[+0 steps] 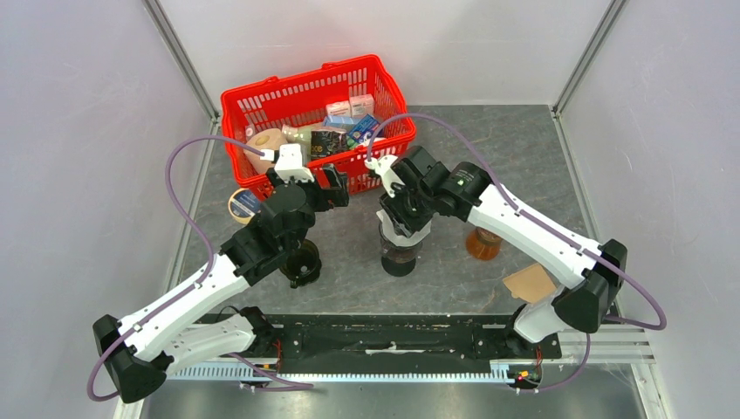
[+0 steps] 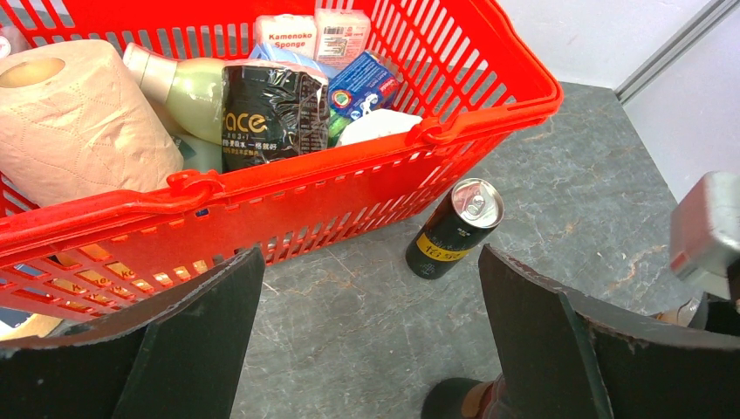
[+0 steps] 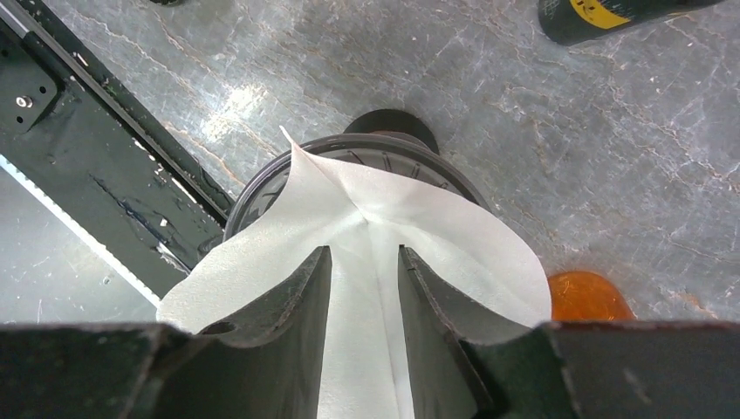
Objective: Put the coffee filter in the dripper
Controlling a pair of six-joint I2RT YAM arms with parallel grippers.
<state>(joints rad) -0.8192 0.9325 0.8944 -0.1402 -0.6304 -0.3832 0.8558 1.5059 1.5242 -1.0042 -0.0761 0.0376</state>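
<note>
Grey tabletop point(image 3: 567, 131): right jaws part open over coffee filter point(image 3: 454, 253) atop dripper point(image 3: 258, 194); left jaws spread.

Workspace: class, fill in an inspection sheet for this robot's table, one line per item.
Surface: grey marbled table.
Job's things: white filter draped over dripper, not fully in.
Clutter: red basket of goods; can; tape roll; amber vessel; cardboard.
Grippers: left gripper open, empty; right gripper astride filter's fold, part open.
Cables: purple cables loop off both arms.
Surroundings: white walls.
</note>
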